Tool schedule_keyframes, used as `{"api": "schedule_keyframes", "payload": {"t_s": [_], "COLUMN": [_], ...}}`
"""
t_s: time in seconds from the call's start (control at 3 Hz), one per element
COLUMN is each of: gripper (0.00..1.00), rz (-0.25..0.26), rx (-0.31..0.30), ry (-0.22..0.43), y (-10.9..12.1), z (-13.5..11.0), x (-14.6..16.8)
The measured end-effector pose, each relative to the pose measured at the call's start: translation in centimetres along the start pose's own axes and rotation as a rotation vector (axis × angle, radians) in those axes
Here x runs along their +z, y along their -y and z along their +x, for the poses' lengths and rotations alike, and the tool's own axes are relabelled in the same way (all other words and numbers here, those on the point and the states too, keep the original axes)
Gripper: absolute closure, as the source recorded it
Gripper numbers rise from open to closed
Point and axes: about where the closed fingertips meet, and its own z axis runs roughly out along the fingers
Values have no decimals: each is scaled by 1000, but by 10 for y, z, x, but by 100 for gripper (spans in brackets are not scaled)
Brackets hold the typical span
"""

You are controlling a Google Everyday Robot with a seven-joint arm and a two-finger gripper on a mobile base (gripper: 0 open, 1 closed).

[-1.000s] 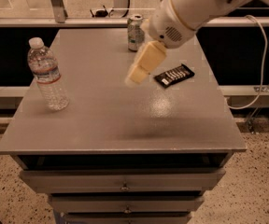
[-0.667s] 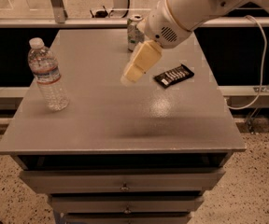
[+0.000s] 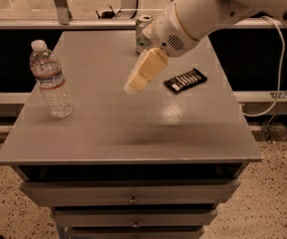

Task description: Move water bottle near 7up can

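The water bottle (image 3: 50, 79), clear ribbed plastic with a white cap and a pale label with a red stripe, stands upright at the left edge of the grey table (image 3: 108, 128). The 7up can (image 3: 142, 33), silvery and green, stands at the table's far edge, partly hidden behind my arm. My gripper (image 3: 133, 86) hangs above the middle of the table, pointing down and left, well to the right of the bottle and in front of the can. It holds nothing.
A flat black snack packet (image 3: 185, 80) lies on the right part of the table. A white cable (image 3: 278, 68) hangs off to the right. Drawers (image 3: 131, 199) sit under the tabletop. Speckled floor surrounds the cabinet.
My gripper has moved left and a little toward the bottle. The bottle, can and packet have not moved.
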Motion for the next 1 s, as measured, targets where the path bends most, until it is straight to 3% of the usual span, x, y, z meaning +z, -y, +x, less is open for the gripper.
{"api": "schedule_keyframes", "payload": {"t_s": [0.67, 1.0], "gripper": [0, 0], "rz": [-85, -107], "rx": [-1, -3], "ry": [263, 374], "y": [-23, -30], "z": [-40, -66], "x": [99, 133]}}
